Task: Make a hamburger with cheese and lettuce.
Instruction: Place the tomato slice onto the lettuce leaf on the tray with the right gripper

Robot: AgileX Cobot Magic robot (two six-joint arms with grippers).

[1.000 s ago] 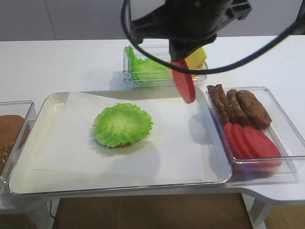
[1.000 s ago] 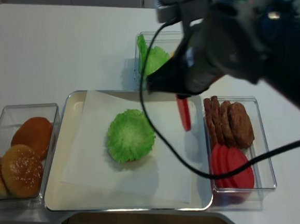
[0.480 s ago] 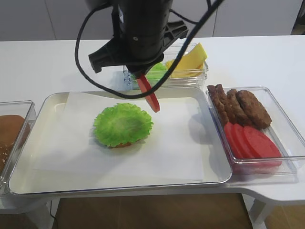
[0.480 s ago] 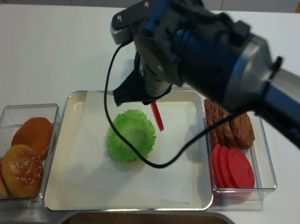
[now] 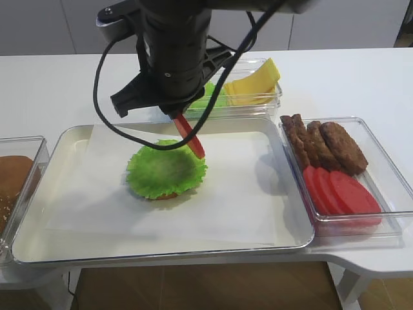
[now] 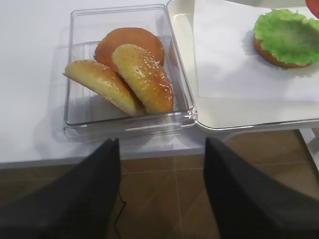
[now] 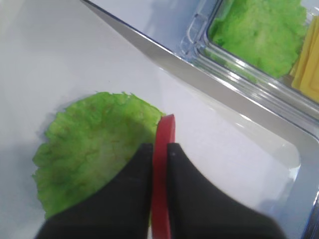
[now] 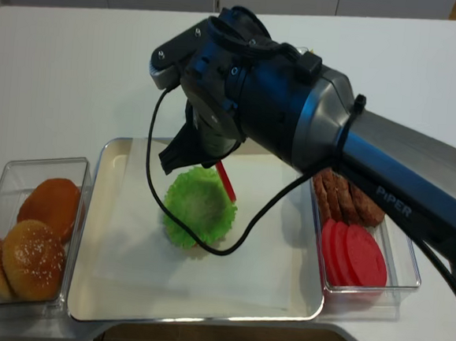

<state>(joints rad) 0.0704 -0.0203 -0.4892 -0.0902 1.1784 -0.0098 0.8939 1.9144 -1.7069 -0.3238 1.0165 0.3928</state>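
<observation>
The hamburger [image 5: 166,169] is a brown bun base under a frilly green lettuce leaf on white paper in the metal tray [image 5: 71,139]; it also shows in the other views [image 8: 199,208] [image 7: 94,144] [image 6: 286,37]. My right gripper [image 7: 159,147] is shut on a red tomato slice [image 7: 163,132], held on edge just above the leaf's right rim [image 5: 191,139] [image 8: 227,181]. Pale yellow cheese slices [image 5: 255,81] and spare lettuce [image 5: 210,97] lie in a clear box behind the tray. My left gripper [image 6: 159,154] is open and empty, held out over the table's front edge.
A clear box of sesame buns [image 6: 124,74] stands left of the tray [image 8: 25,233]. A clear box at the right holds dark patties [image 5: 326,145] and red tomato slices [image 5: 339,194]. The right arm's black body and cable [image 8: 265,102] hang over the tray's back half.
My right gripper has carried the tomato slice leftward and down, from beside the right box to the lettuce leaf's right rim. The left gripper view has no earlier frame.
</observation>
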